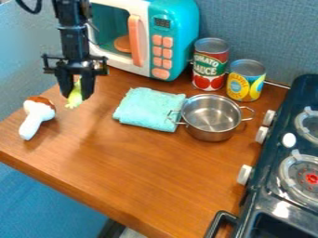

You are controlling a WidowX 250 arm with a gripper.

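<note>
I've got the small yellow-green object pinched in my black 2-finger gripper!
It pokes out below the 2 fingertips, my arm hanging near-vertical between the brown-and-white mushroom-shaped toy and folded turquoise cloth.

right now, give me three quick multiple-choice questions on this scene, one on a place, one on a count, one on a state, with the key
1. In this view, where is the towel?
a) inside the pot
b) right of the pot
c) left of the pot

2. How many cans are there?
a) two
b) three
c) four

3. What is the tool doing?
a) touching the towel
b) holding a green toy
c) reaching into the pot

1: c, it lies by the pot's left handle.
2: a, a red one and a yellow one stand behind the pot.
3: b, the toy sits between its fingers.
</note>
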